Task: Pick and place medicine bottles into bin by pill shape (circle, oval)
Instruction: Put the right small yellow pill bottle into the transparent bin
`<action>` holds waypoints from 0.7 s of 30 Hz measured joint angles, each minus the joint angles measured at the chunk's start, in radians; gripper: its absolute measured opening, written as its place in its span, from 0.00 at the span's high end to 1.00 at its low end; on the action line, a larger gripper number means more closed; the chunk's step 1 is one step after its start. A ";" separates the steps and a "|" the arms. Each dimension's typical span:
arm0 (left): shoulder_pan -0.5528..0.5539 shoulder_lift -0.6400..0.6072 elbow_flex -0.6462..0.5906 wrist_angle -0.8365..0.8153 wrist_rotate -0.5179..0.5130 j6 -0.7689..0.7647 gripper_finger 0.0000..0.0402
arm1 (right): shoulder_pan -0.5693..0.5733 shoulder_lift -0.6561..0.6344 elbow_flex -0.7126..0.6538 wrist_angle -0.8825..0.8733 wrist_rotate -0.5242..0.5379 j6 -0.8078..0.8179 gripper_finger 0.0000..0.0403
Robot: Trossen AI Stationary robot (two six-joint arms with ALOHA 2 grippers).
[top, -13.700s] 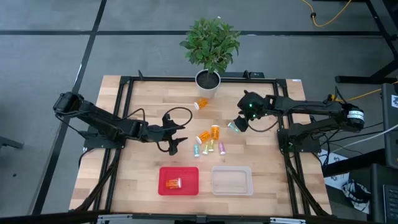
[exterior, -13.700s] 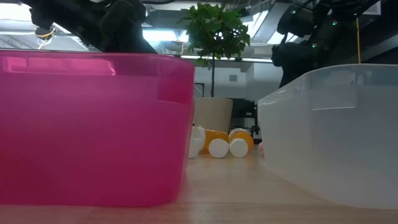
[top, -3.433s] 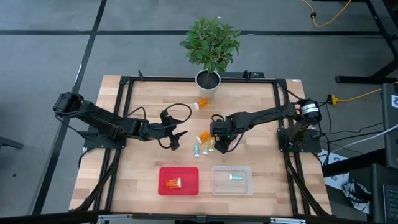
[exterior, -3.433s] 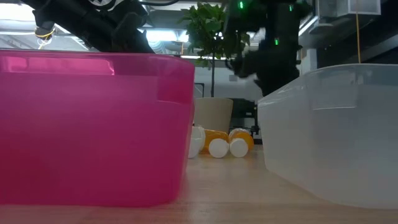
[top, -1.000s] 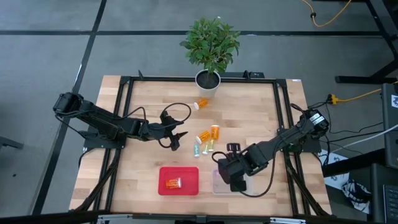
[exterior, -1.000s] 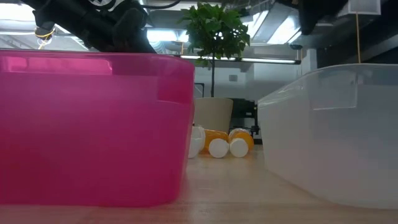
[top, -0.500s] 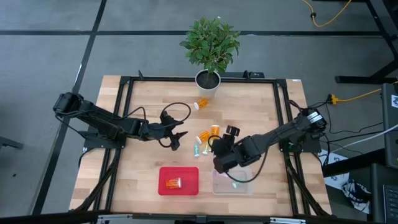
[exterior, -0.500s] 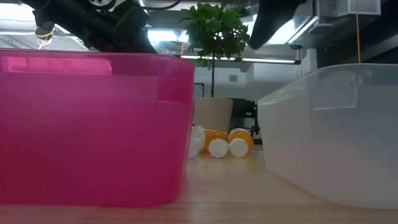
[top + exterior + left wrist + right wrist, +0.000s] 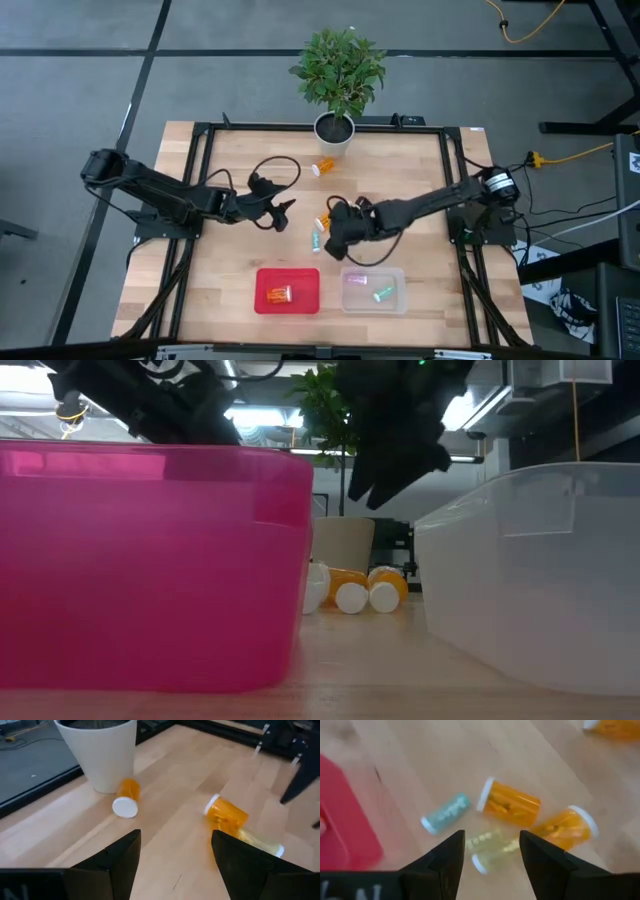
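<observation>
Nearest, the red bin (image 9: 288,290) holds one orange bottle (image 9: 279,294); the clear bin (image 9: 373,290) holds two pastel bottles (image 9: 383,294). Beyond, the right gripper (image 9: 332,238), fingers apart and empty, hovers over the cluster of bottles (image 9: 510,807). The left gripper (image 9: 283,213) waits open; one stray orange bottle (image 9: 323,166) lies by the plant pot (image 9: 335,130).

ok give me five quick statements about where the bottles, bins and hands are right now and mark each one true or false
1. The red bin holds one orange bottle. True.
2. The clear bin is empty. False: a pink bottle and a teal bottle lie in it.
3. The right hand is open over the yellow bottle. True.
4. The left hand grips an orange bottle. False: it is open and holds nothing.
5. An orange bottle lies on its side near the plant pot. True.
</observation>
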 joint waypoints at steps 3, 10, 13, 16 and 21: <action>-0.013 -0.018 0.000 -0.013 0.000 0.000 0.41 | -0.030 0.000 -0.009 -0.029 -0.011 0.093 0.52; -0.028 -0.023 0.000 -0.026 0.000 0.000 0.41 | -0.049 0.046 -0.010 -0.086 -0.075 0.200 0.52; -0.028 -0.023 0.000 -0.029 -0.003 0.000 0.41 | -0.052 0.091 -0.010 -0.088 -0.110 0.200 0.52; -0.028 -0.023 0.000 -0.030 -0.007 0.000 0.41 | -0.064 0.122 -0.010 -0.093 -0.154 0.192 0.52; -0.028 -0.023 0.000 -0.030 -0.007 0.002 0.41 | -0.090 0.150 -0.010 -0.088 -0.198 0.155 0.52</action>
